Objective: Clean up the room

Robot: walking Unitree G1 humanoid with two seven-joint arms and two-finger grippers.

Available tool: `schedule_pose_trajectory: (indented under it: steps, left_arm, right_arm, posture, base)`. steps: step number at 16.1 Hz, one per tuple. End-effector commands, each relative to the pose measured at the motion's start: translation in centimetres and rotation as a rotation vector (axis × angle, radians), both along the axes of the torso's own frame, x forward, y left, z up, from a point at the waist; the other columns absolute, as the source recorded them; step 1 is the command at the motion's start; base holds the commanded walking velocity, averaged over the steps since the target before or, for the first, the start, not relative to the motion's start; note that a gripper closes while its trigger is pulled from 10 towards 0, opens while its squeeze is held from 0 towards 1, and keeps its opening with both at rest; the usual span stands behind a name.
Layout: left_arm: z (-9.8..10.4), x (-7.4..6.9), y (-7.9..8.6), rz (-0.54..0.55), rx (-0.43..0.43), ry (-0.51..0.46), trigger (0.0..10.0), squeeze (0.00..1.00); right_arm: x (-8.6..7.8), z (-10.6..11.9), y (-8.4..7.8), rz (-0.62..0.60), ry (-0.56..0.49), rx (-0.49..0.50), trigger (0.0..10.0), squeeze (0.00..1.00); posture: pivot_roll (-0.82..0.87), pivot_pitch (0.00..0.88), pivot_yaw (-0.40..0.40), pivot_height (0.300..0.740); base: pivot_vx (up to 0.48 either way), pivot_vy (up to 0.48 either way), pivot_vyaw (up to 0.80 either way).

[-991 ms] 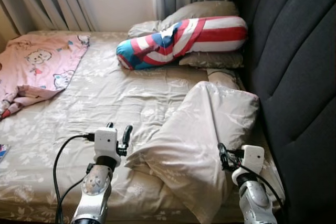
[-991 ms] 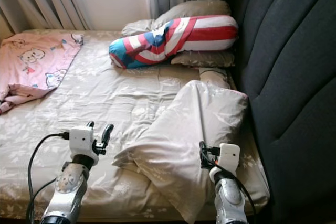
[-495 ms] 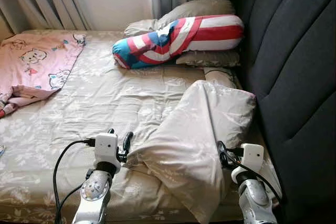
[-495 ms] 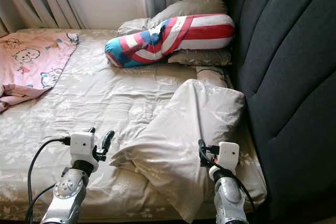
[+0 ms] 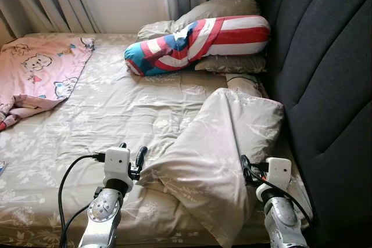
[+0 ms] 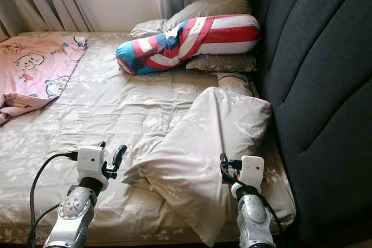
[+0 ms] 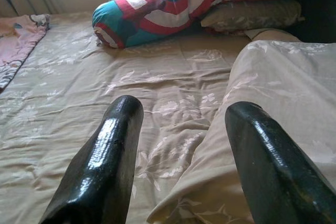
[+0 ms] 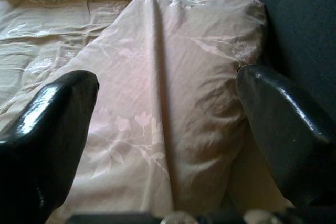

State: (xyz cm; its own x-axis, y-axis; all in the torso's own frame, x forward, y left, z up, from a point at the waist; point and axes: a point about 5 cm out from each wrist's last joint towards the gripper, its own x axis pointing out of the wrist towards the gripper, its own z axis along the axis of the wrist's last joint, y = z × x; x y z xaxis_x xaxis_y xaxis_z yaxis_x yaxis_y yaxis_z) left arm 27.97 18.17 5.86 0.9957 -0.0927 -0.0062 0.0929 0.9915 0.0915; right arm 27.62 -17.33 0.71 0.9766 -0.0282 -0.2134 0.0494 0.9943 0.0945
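beige pillow (image 5: 218, 143) lain between grippers, long axis near-left to far-right | left gripper (image 5: 132, 154) spread, at near-left corner | right gripper (image 8: 168, 129) spread, nearer

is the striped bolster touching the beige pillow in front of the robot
Apart. In the left eye view, a bare stretch of sheet lies between the striped bolster and the beige pillow.

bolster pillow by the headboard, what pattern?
Red and white stripes, blue-teal end: the bolster pillow shows best in the left eye view.
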Motion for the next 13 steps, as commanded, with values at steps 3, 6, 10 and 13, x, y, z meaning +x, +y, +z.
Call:
schedule_pose_trajectory:
  steps: [3, 6, 10, 13]
  left_arm:
    - [-0.3, 0.0, 0.4, 0.003, -0.007, 0.018, 10.0, 0.0]
    - [-0.7, -0.2, 0.2, -0.037, -0.006, 0.051, 10.0, 0.0]
    - [-0.9, -0.3, -0.2, -0.288, 0.137, 0.141, 10.0, 0.0]
    - [-1.4, -0.9, 0.8, -0.475, 0.444, 0.243, 10.0, 0.0]
  right_arm:
    - [-0.2, -0.2, 0.0, 0.0, 0.003, 0.007, 10.0, 0.0]
    - [0.0, 0.0, -0.1, -0.002, 0.0, 0.008, 10.0, 0.0]
    - [0.2, 0.2, -0.1, 0.007, -0.005, 0.006, 10.0, 0.0]
    - [0.2, 0.1, 0.1, 0.012, -0.002, 0.01, 10.0, 0.0]
  posture:
    - [-0.01, 0.029, -0.021, 0.724]
    - [-0.02, 0.026, -0.021, 0.724]
    - [-0.02, 0.012, -0.019, 0.724]
    - [-0.01, 0.0, -0.019, 0.724]
  base:
    - [0.0, 0.0, 0.0]
    - [0.0, 0.0, 0.0]
    - [0.0, 0.0, 0.0]
    - [0.0, 0.0, 0.0]
